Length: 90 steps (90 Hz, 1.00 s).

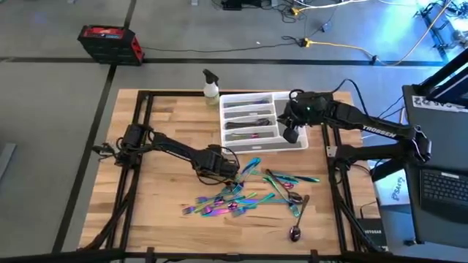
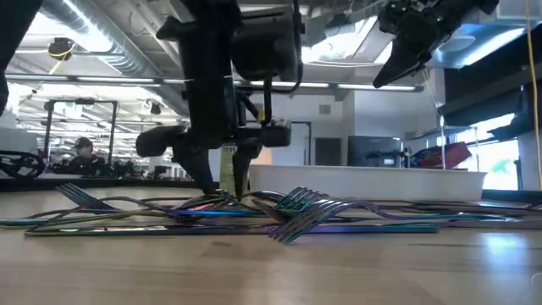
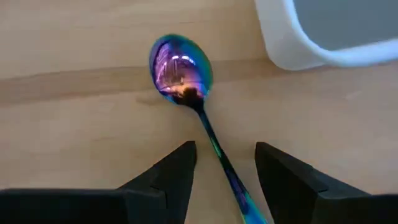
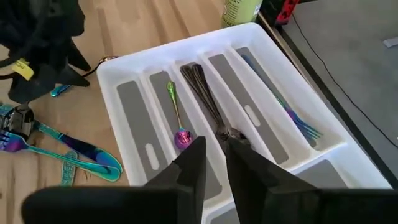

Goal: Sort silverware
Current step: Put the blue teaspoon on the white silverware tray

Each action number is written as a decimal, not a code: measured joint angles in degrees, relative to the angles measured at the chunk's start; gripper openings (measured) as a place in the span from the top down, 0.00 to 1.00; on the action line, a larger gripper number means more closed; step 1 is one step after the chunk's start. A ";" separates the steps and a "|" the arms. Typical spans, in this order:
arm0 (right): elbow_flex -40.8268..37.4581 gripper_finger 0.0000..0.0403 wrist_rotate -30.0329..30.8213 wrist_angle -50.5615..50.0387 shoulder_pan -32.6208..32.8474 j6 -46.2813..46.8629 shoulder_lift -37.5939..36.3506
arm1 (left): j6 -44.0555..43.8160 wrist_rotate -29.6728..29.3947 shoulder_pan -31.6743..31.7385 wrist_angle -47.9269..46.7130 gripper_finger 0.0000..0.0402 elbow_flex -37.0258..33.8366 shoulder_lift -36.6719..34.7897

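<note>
Iridescent silverware (image 1: 241,201) lies in a loose pile on the wooden table, with a darker spoon (image 1: 295,232) nearer the front edge. My left gripper (image 1: 223,166) is down at the pile's far edge, open. Its fingers stand on either side of a rainbow spoon's handle (image 3: 214,146) without touching it, and the spoon's bowl (image 3: 180,68) lies flat on the wood beyond them. My right gripper (image 4: 216,146) hovers above the white tray (image 1: 222,120), partly open and holding nothing. Inside the tray lie a pink-bowled spoon (image 4: 177,121), dark pieces (image 4: 204,93) and a fork.
A spray bottle (image 1: 210,86) stands at the tray's far left corner. The tray's corner (image 3: 311,43) is close beyond the spoon's bowl. Black frame rails (image 1: 139,146) run along the table's edges. Bare wood lies left of the pile.
</note>
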 joint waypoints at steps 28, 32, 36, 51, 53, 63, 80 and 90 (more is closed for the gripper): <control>0.00 0.88 -0.01 -0.02 0.00 -0.02 0.00 | 0.37 -0.28 0.04 -0.39 0.76 -0.07 0.00; 0.00 0.88 -0.01 -0.02 0.00 -0.02 0.00 | 0.38 -0.27 0.04 -0.35 0.81 -0.07 0.00; 0.00 0.88 -0.01 -0.02 0.00 -0.02 0.00 | 0.69 -0.29 0.07 -0.27 0.85 -0.07 0.00; 0.00 0.88 -0.98 0.04 0.00 1.38 0.00 | 4.07 -0.96 0.07 -0.29 0.96 -0.07 0.00; 0.00 0.88 -1.70 0.21 0.02 2.03 0.00 | 4.41 -0.97 0.07 -0.42 0.97 -0.07 0.00; 0.00 0.88 -5.05 1.64 0.04 2.53 0.00 | 6.15 -2.06 -0.59 -1.45 0.99 -0.08 0.00; 0.00 0.88 -3.80 2.72 0.04 -0.59 0.00 | 9.86 -1.88 -0.87 -2.72 1.00 -0.09 0.04; 0.02 0.88 -3.59 4.31 0.02 -1.96 0.00 | 9.67 -2.52 -1.18 -3.23 1.00 -0.11 0.04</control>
